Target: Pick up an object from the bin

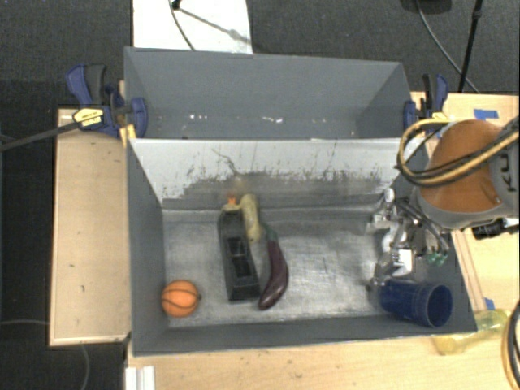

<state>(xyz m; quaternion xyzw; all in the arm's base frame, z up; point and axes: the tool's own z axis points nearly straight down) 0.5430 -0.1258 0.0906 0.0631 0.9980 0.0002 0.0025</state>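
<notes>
My gripper (382,252) hangs at the right side of the bin, just left of the wall, open with nothing between its fingers. Directly below it in the view, in the front right corner, a dark blue cup (416,302) lies on its side; the lower fingertip is at its edge. Toward the middle of the floor lies a purple eggplant (275,275), well left of the gripper.
Left of the eggplant lies a black oblong block (238,256), with a pale yellow piece (249,215) at its far end. An orange ball (180,298) sits in the front left corner. Bare floor separates the eggplant from the gripper.
</notes>
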